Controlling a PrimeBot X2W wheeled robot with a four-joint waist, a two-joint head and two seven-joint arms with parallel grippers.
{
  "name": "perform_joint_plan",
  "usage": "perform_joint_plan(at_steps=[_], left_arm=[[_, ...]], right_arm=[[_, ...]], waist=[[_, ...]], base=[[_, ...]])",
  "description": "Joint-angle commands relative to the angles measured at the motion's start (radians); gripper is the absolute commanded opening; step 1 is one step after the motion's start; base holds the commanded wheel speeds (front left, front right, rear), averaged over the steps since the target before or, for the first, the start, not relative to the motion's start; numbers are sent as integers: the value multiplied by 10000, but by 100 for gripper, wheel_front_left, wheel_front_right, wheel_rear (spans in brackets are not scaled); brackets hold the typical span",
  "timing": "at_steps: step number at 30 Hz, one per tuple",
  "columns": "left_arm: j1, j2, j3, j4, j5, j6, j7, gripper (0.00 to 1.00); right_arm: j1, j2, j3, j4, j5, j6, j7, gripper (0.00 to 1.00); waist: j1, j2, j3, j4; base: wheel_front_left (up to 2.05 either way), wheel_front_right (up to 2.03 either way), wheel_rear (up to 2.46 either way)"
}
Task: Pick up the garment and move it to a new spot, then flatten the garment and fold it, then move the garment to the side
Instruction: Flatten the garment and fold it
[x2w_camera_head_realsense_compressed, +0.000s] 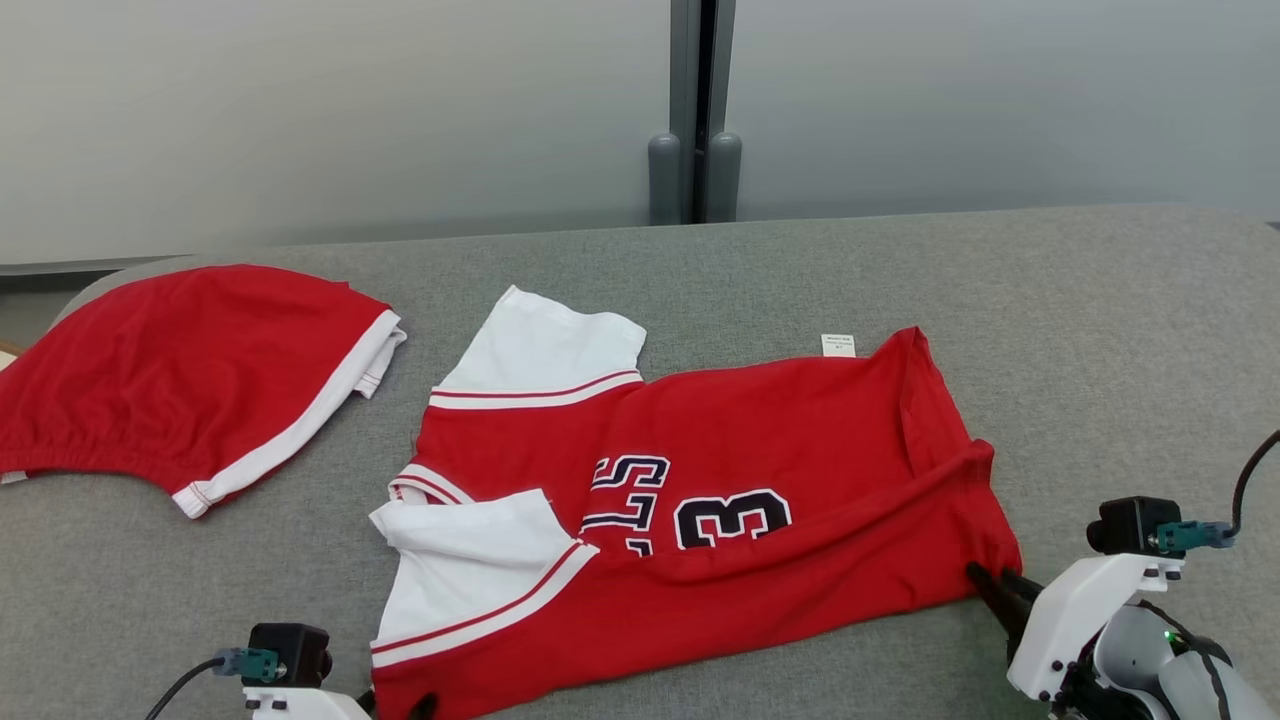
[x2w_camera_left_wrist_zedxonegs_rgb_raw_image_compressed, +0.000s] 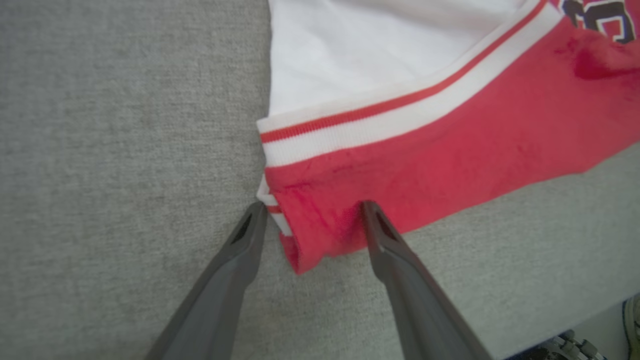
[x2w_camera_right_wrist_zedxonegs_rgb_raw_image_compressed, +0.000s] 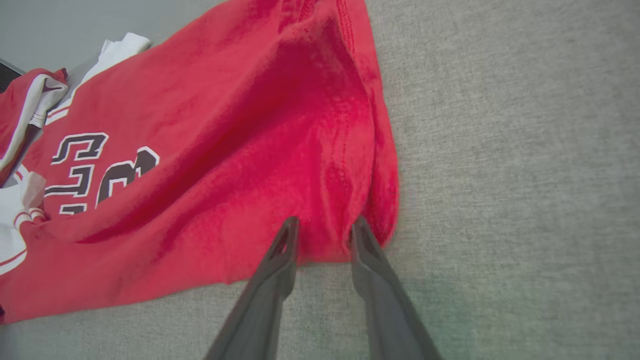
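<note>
Grey surface (x2w_camera_head_realsense_compressed: 1100, 350): jersey (x2w_camera_head_realsense_compressed: 800, 440) lies crosswise, collar (x2w_camera_head_realsense_compressed: 425, 485) left, hem (x2w_camera_head_realsense_compressed: 940, 410) right. Left tool (x2w_camera_left_wrist_zedxonegs_rgb_raw_image_compressed: 312, 206) spread astride corner (x2w_camera_left_wrist_zedxonegs_rgb_raw_image_compressed: 300, 240); right tool (x2w_camera_right_wrist_zedxonegs_rgb_raw_image_compressed: 325, 221): grip unclear.

"LS" and "3" on jersey (x2w_camera_head_realsense_compressed: 800, 420)

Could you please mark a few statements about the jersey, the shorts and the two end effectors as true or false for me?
1. The red jersey lies on the grey cloth surface. True.
2. The left end effector is shut on a white sleeve. False: it is open, its fingers astride the jersey's red corner.
3. The red shorts lie on the robot's right of the jersey. False: they lie on its left.
4. The right end effector has a finger on either side of a bunch of the jersey's red cloth at a corner. True.
</note>
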Motion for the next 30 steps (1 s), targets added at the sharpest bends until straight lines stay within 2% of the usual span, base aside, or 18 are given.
perform_joint_plan(at_steps=[1, 2, 8, 15, 22, 30], left_arm=[[-47, -44, -2, 215, -51, -65, 9, 33], [-75, -95, 26, 292, -81, -156, -55, 0], [-142, -102, 83, 496, -70, -486, -317, 0], [18, 390, 110, -162, 22, -391, -253, 0], [572, 1308, 91, -1479, -182, 83, 339, 0], [1397, 2096, 124, -2689, -461, 620, 561, 0]], right_arm=[[40, -12, -38, -51, -61, 1, 39, 0], [64, -23, -36, -72, -93, 1, 50, 0], [208, -37, -177, -460, 158, 1, -52, 0], [978, -498, -485, -1558, 637, 1, 501, 0], [2397, -715, -1331, -3083, 651, -1, 1306, 0], [3968, -221, -2772, -4459, 143, -3, 2483, 0]], waist=[[0, -1, -8, 2], [0, -1, -19, 11], [0, -1, -177, -19], [0, -1, -433, -278], [0, -1, -344, -650], [0, -1, -195, -836]], base=[[0, 0, 0], [0, 0, 0], [0, 0, 0], [0, 0, 0], [0, 0, 0], [0, 0, 0]])
